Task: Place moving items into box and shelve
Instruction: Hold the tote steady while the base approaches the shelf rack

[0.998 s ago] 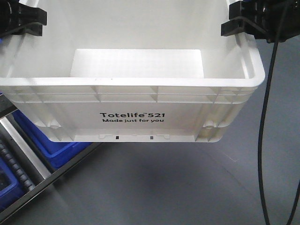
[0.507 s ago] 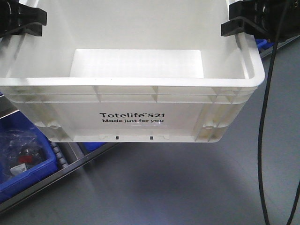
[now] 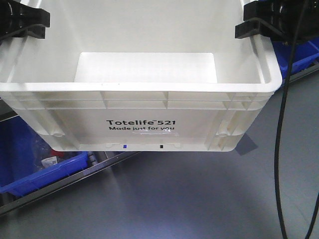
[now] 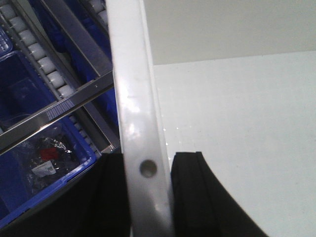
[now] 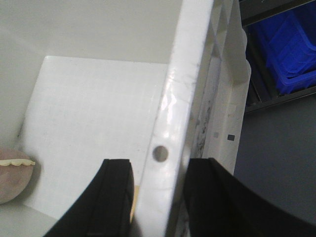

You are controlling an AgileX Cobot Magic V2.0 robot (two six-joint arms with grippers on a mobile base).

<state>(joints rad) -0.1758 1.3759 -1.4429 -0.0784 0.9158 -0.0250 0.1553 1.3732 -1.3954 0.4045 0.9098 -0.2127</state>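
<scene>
White box (image 3: 164, 124): jaws of left gripper (image 4: 147, 190) and right gripper (image 5: 158, 195) are pinching its side rims; pink plush toy (image 5: 11, 180) is lying inside.

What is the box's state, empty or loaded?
Not empty: a pink plush lies in a corner of the box floor in the right wrist view. Whether more is inside, cannot tell.
</scene>
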